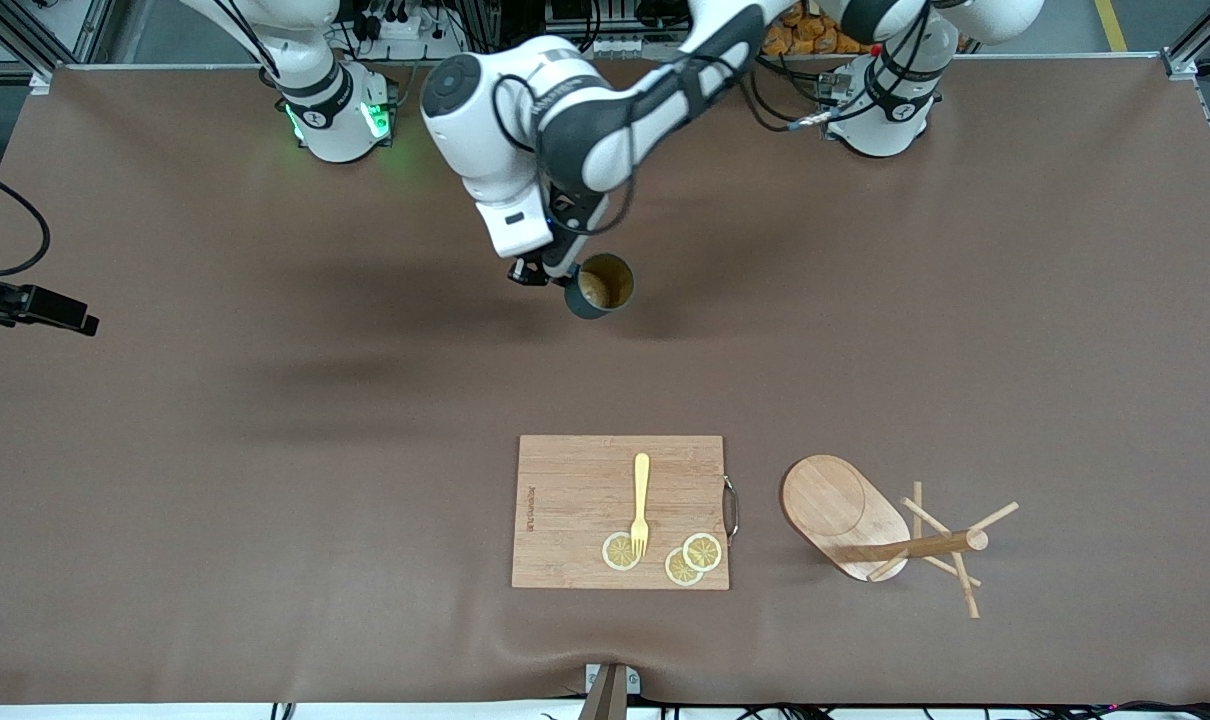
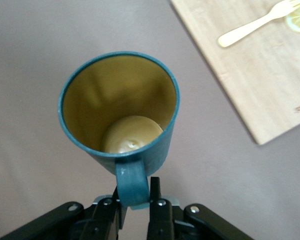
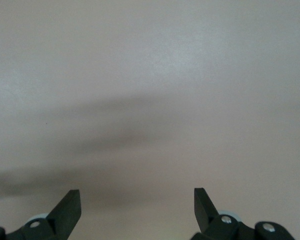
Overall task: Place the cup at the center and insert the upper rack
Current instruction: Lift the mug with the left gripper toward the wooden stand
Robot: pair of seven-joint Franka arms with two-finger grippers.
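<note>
Two arms are working over a brown tabletop (image 1: 265, 450). Reaching in from its base, the left arm is carrying the left gripper (image 1: 555, 278) above the middle of the tabletop, and its fingers (image 2: 160, 212) are clenching the loop handle of the dark teal cup (image 1: 601, 286). In the left wrist view the handle is sitting pinched between the two black fingers, with the cup's body projecting straight out ahead of the fingertips and its mouth facing the camera, showing the yellow-ochre inside. The cup is hanging upright over bare tabletop, casting a shadow just beneath it; its bottom is lifted clear of the surface.

Well ahead of the left fingers, nearer to the front camera, a rectangular wooden cutting board (image 1: 575, 500) is lying flat. A yellow plastic fork (image 1: 641, 503) is resting on it, its tines overlapping one of three lemon slices (image 1: 693, 560) grouped at the board's near edge.

Beside the board, toward the left arm's end of the tabletop, the wooden mug tree (image 1: 855, 518) is standing upright: its oval base is lying flat on the tabletop, and its round pole is pointing up, with the thin peg arms crossing near the pole's tip and held up clear of the tabletop. It is standing well apart from both sets of fingers.

The right gripper (image 3: 138, 205) is waiting above bare tabletop, its fingers (image 3: 70, 210) spread wide and released, with nothing between them.
</note>
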